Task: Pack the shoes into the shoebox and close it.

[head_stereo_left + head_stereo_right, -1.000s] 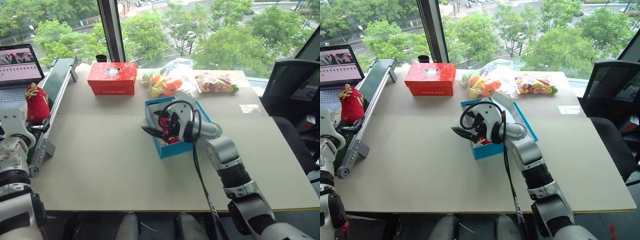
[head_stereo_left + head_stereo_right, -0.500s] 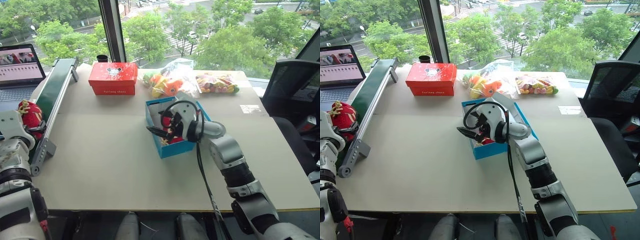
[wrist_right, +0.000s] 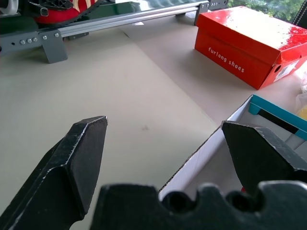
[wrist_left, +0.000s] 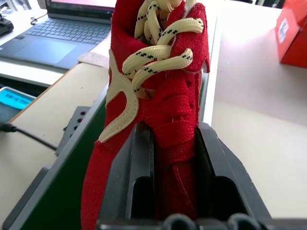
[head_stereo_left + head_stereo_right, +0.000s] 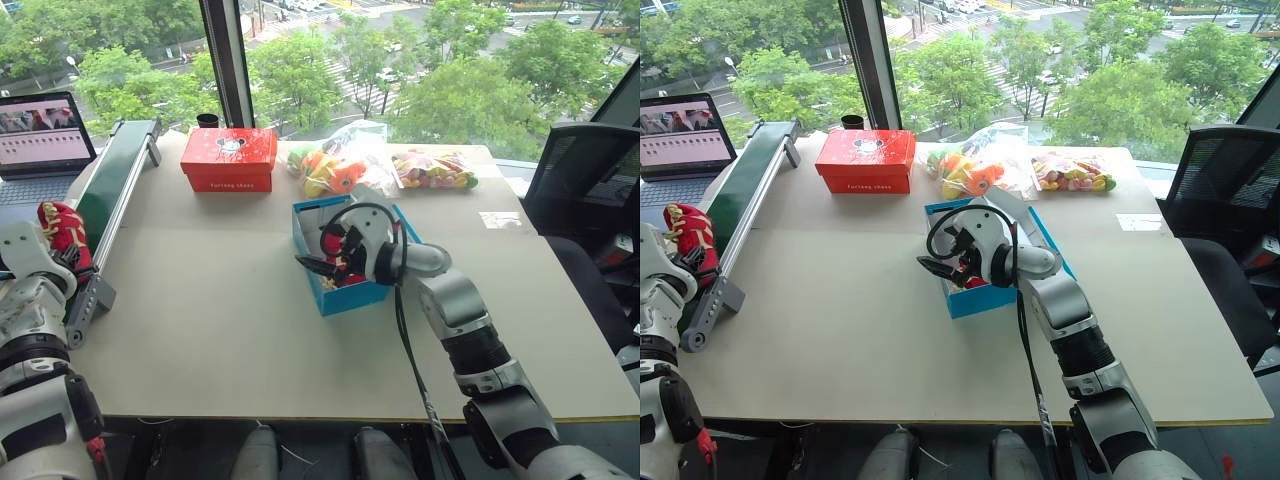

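You face a pale table (image 5: 200, 330) beside a window onto green trees. Far left of the blue shoebox (image 5: 345, 292), past a green conveyor rail (image 5: 112, 175) and a laptop (image 5: 45, 130), your left gripper (image 4: 173, 191) pinches one red shoe (image 4: 158, 86). Behind the shoebox sit a red box (image 5: 228, 158) and bagged toys (image 5: 385, 165). Your right gripper (image 5: 312, 264), fingers spread, hovers at the open shoebox, where another shoe (image 5: 335, 245) lies. Right of it stands a black chair (image 5: 580, 170).

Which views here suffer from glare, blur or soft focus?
Right wrist view: a daylight sheen on the red box, and the near gripper fingers look soft. Left wrist view: the red shoe is sharp, the laptop behind is out of focus. Head views: bright window, table evenly lit.
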